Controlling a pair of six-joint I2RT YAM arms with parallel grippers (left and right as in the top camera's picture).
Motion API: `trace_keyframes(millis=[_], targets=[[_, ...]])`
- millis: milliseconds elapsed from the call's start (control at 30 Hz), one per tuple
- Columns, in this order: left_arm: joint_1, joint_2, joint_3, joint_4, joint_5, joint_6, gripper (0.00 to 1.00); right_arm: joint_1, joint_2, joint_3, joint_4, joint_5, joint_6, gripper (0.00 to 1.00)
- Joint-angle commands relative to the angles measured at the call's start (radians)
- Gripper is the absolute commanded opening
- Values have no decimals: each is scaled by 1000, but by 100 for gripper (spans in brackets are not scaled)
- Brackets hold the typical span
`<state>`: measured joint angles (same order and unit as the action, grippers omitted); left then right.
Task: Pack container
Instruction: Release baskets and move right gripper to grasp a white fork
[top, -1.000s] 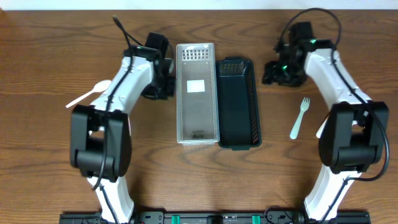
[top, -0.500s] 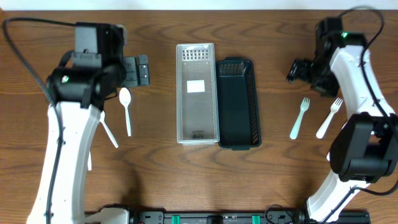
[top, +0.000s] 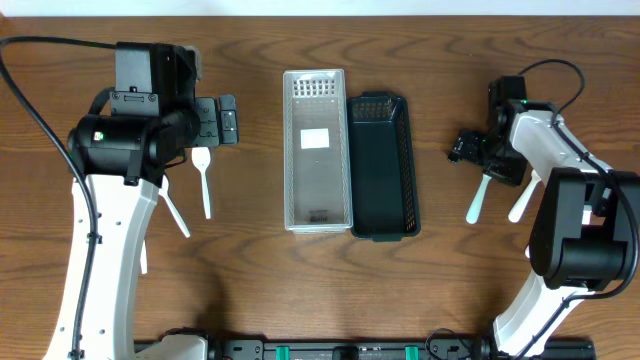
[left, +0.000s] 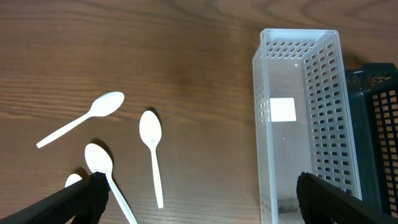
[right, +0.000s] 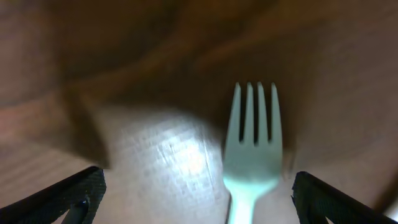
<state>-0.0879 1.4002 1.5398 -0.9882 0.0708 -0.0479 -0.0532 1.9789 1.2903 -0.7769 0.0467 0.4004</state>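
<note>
Two long bins stand side by side at the middle of the worktop (top: 300, 300). One is the clear container (top: 318, 150), with perforated walls and a white label (left: 283, 109) on its floor. The other is the dark basket (top: 382, 165), which touches the clear container's right side and sits slightly nearer the robot.

Four white spoons (left: 150, 130) lie scattered at differing angles to the left of the clear container, well apart from it. Of one spoon, only the edge of the bowl shows in the left wrist view. The left tool (top: 217, 118) hangs left of the clear container, above the far end of the spoons. Its fingers are spread wide and grip nothing.

One pale green fork and one white fork lie right of the clear container, beyond the dark basket and well apart from it. They are side by side and slanted, with their tines pointing away from the robot. The right tool (right: 198, 186) is over the tine end of the left fork (top: 476, 205); the other fork (top: 520, 203) lies just to its right. The right wrist view is dim and blurred. It shows the tool's fingers wide apart, with the tines between them, off-centre and touching neither finger.
</note>
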Motion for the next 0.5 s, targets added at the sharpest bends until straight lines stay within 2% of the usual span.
trace_keyframes(millis=[0, 233, 300, 367, 467], targets=[[3, 5, 9, -3, -11, 5, 98, -2, 3, -39, 38, 17, -43, 99], [3, 5, 9, -3, -12, 5, 98, -43, 3, -92, 103, -18, -62, 99], [3, 5, 9, -3, -11, 5, 98, -53, 3, -92, 102, -21, -61, 95], [3, 5, 9, -3, -12, 5, 98, -53, 3, -92, 100, -21, -61, 85], [3, 5, 9, -3, -12, 5, 98, -53, 3, -92, 88, -21, -57, 60]])
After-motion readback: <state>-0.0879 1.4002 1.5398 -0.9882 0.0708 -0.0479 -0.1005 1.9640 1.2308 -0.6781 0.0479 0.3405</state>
